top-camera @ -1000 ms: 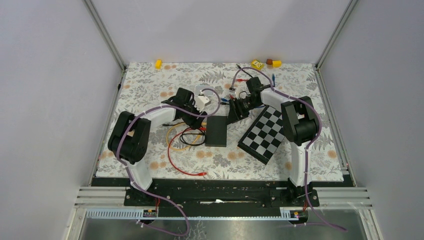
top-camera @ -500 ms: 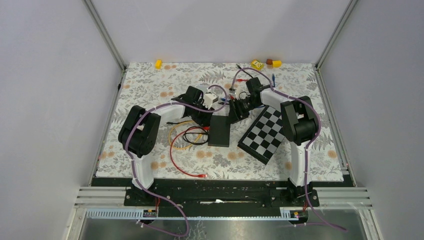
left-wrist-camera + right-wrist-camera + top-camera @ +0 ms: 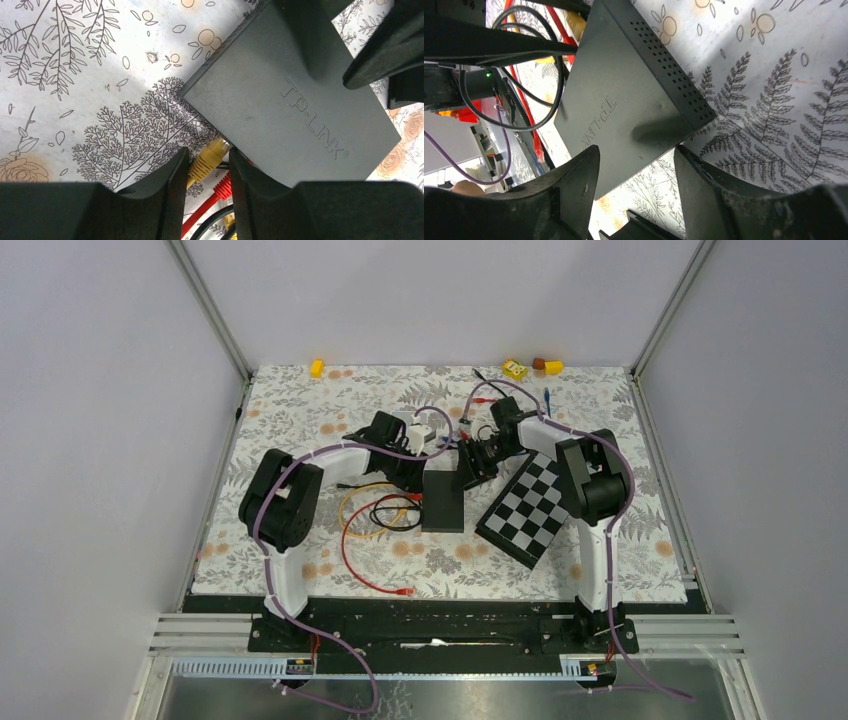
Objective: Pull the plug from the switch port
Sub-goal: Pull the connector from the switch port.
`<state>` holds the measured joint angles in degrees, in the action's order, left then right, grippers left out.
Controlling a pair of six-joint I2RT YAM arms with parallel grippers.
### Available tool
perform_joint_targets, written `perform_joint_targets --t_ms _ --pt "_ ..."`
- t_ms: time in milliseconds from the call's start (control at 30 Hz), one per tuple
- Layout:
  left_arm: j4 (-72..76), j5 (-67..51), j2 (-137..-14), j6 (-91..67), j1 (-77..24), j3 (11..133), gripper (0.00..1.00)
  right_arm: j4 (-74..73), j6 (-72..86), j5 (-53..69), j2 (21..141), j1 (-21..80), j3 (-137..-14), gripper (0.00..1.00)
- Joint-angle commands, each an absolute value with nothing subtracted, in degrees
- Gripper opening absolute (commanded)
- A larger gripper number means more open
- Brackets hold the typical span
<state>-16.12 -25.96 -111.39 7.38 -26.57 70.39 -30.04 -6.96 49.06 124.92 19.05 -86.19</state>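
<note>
Left pincer [image 3: 207,154] stands narrowly apart astride the yellow plug [image 3: 210,159], not visibly squeezing. That plug looks seated in the switch [image 3: 280,95], on its cabled side, beside a red plug [image 3: 223,186]. Small, light, rigid, probably latched: I'd grip its boot hard against the switch, where nothing bends.

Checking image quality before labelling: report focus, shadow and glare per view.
Top view: evenly lit, sharp, no glare. Left wrist: switch and yellow plug sharp, own fingers dark and soft-edged. Right wrist: switch sharp, a soft shadow on its top.
</note>
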Motion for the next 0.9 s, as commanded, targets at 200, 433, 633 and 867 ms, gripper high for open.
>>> perform_joint_targets --t_ms 200,433,633,867 --pt "-16.6 -39.8 -113.6 0.7 -21.7 69.3 0.47 -31.1 -8.1 48.0 129.0 19.7 -94.7 0.64" --pt "-16.4 -44.5 -116.8 -1.5 -19.4 70.4 0.53 -31.8 -10.9 45.6 126.4 19.6 -93.0 0.64" --pt "-16.4 -48.5 -120.6 -3.3 -17.9 71.8 0.49 -31.2 -11.6 45.8 124.4 19.7 -89.3 0.64" --pt "-14.5 -50.9 -122.6 -5.1 -16.0 71.7 0.44 -31.0 -12.4 46.2 124.7 19.7 -88.4 0.64"
